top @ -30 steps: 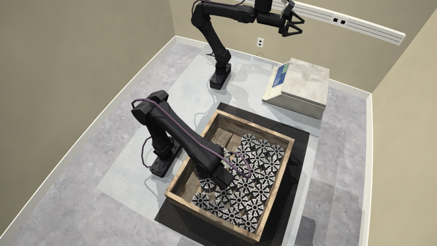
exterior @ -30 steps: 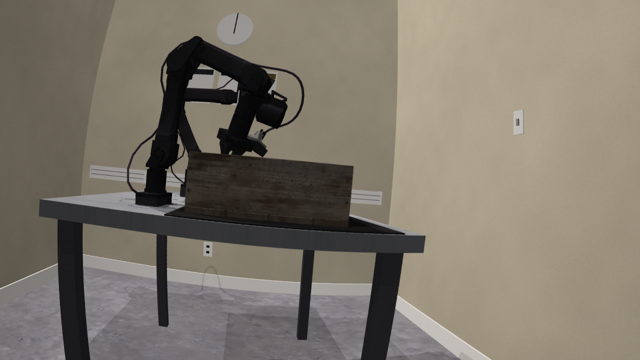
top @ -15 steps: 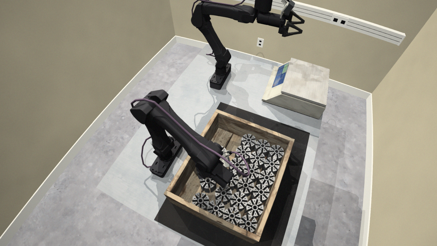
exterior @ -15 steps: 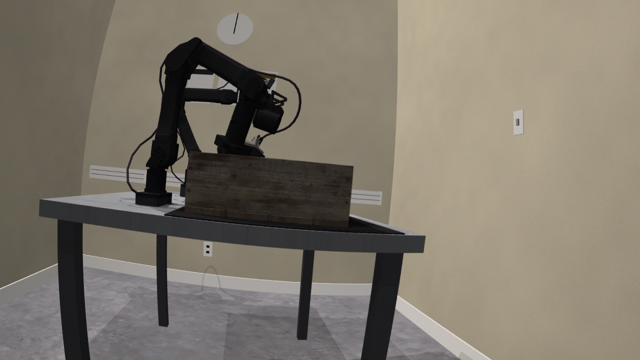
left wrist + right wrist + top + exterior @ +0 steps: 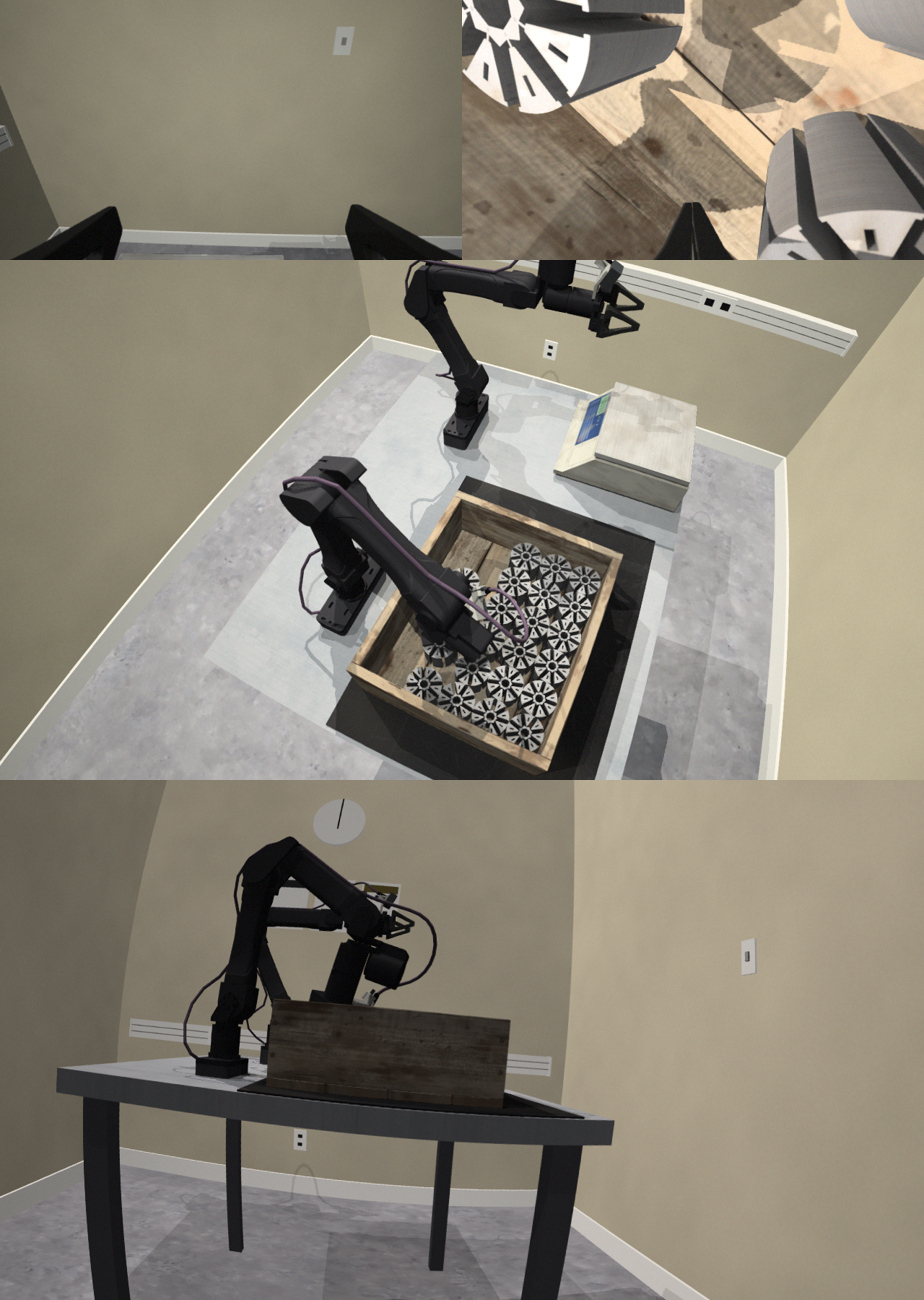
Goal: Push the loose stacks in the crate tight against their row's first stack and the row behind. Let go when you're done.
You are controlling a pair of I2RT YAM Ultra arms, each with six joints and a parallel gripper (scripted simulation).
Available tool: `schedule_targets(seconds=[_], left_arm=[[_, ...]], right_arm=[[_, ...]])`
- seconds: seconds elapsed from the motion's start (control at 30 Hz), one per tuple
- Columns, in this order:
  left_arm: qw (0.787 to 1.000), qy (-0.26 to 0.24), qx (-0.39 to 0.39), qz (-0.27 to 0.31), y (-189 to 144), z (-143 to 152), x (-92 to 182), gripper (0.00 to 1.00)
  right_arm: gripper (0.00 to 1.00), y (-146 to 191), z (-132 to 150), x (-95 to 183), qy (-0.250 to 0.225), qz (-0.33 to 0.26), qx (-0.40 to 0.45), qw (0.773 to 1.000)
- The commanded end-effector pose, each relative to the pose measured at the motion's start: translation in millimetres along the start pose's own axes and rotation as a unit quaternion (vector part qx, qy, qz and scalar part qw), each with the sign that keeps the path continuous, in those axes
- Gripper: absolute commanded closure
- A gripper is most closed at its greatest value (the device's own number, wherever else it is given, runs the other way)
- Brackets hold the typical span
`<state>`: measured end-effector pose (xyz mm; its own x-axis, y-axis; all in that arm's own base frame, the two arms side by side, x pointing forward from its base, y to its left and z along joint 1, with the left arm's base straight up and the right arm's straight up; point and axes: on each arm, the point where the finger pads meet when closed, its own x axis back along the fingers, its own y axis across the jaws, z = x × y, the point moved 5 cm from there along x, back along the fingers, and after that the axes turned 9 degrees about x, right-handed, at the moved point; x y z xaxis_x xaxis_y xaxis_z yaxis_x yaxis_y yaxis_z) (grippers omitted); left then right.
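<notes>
Right hand [image 5: 693, 204] clenched, nothing in it — low in crate [image 5: 585, 540] [image 5: 388, 1054], beside loose stack [image 5: 863, 170]. Push low and slow, straight toward row behind; keep stack upright. Other loose stack [image 5: 628, 47] stands apart. Left hand [image 5: 639, 315] [image 5: 231, 217] wide open, away.

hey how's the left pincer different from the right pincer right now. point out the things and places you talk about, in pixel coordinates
The left pincer [image 5: 636, 315] [image 5: 232, 217] is spread wide, while the right pincer [image 5: 691, 214] is shut with nothing in it. The left pincer faces a plain wall, well away from the crate [image 5: 585, 661] [image 5: 388, 1054]; the right pincer points down at the crate's wooden floor, beside a slotted stack [image 5: 855, 170]. Both have black fingers and hold nothing.
</notes>
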<state>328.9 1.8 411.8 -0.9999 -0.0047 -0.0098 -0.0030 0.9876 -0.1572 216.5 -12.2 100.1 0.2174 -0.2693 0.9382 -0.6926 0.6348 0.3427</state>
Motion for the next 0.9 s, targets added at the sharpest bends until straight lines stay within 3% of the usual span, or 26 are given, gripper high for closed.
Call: schedule_targets(seconds=[0.0, 0.3, 0.87], left_arm=[[0.999, -0.047, 0.001, 0.018, -11, -31, 5, 0.0], [0.999, -0.047, 0.001, 0.018, -11, -31, 5, 0.0], [0.999, -0.047, 0.001, 0.018, -11, -31, 5, 0.0]], right_arm=[[0.99, -10, -7, 9, -0.023, 0.019, 0.006, 1.0], [0.99, -12, 0, 6, 0.0, 0.004, 0.001, 1.0], [0.99, -22, 1, 10, -0.002, 0.011, 0.002, 1.0]])
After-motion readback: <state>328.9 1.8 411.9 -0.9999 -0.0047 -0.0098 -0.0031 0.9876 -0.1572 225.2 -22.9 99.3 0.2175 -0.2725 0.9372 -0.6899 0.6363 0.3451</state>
